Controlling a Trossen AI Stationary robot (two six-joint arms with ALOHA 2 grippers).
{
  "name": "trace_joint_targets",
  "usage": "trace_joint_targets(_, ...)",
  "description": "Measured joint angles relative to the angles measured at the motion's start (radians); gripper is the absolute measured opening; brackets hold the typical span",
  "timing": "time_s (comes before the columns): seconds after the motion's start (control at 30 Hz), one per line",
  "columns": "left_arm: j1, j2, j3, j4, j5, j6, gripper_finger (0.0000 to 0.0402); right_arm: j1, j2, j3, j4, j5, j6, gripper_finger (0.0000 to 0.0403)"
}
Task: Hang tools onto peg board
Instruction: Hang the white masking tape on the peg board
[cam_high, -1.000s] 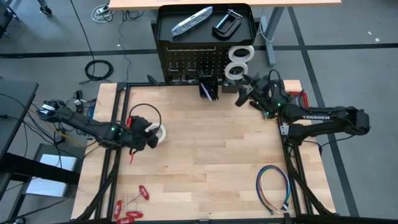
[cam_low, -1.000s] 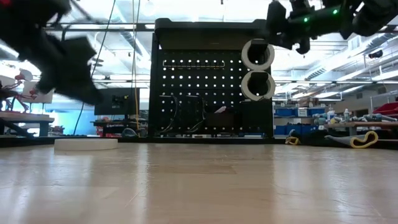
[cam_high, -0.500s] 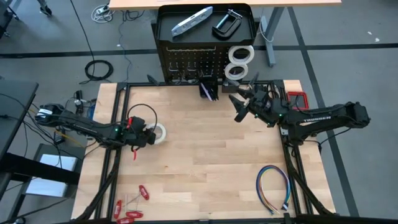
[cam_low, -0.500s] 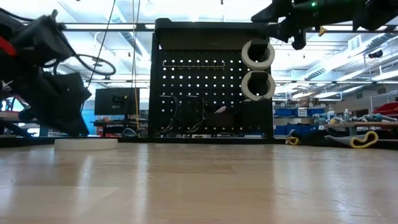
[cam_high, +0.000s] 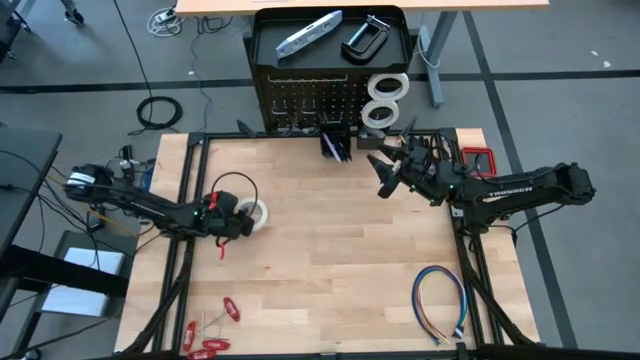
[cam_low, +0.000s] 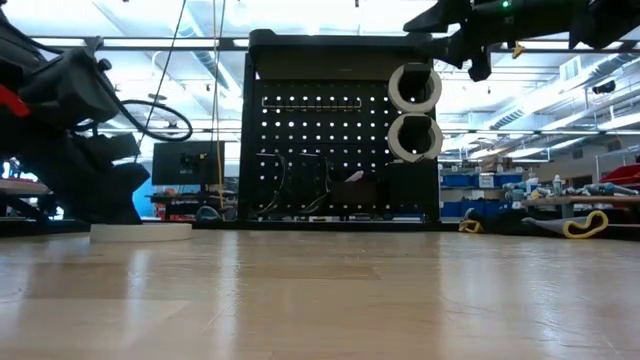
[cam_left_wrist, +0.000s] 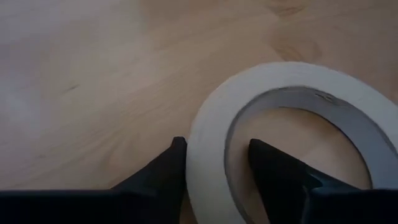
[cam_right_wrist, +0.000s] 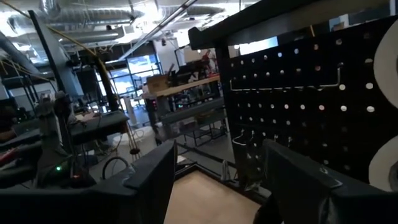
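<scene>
Dropping lower than it was a second ago, the left gripper now sits right down at the table near its left edge, its fingers straddling the wall of a flat-lying tape roll: one finger outside, one inside the hole, spread and not yet pinching, though they look to be starting to narrow. That suggests the pick-up is about to happen, with the hanging step still ahead. The roll rests on the wood, well apart from the peg board at the far edge, where two other rolls already hang. The right gripper, which has swung away from those hung rolls towards the table's middle, hovers high with fingers parted, holding nothing.
</scene>
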Motion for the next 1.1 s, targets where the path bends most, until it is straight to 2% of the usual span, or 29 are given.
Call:
trace_joint_targets(0.1,0.000,0.041,0.001,0.028,-0.013,0.006,0.0147,0.013,0.000,0.000,0.005,-0.031,-0.009,0.0244)
trace_joint_targets(0.23,0.000,0.064,0.000,0.076,-0.036,0.066,0.0093,0.058,0.031,0.002,0.048,-0.192,-0.062,0.0244)
trace_joint_targets(0.37,-0.001,0.070,0.029,0.113,-0.099,0.191,0.0085,0.121,0.139,0.002,0.060,-0.166,-0.018,0.0244)
trace_joint_targets(0.57,-0.001,0.070,0.113,0.349,-0.302,0.518,0.0082,0.172,0.439,0.002,0.274,-0.131,0.146,0.0244)
trace_joint_targets(0.7,-0.001,0.070,0.166,0.626,-0.352,0.833,0.0082,0.172,0.635,0.009,0.432,-0.119,0.249,0.0244)
trace_joint_targets(0.8,-0.013,0.069,0.190,0.820,-0.357,1.035,0.0081,0.167,0.756,0.057,0.544,-0.108,0.284,0.0244)
trace_joint_targets(0.9,-0.034,0.069,0.213,0.949,-0.358,1.171,0.0080,0.162,0.861,0.154,0.615,-0.108,0.272,0.0244)
trace_joint_targets(1.1,-0.068,0.069,0.237,1.016,-0.374,1.249,0.0081,0.160,1.004,0.388,0.614,-0.112,0.230,0.0244)
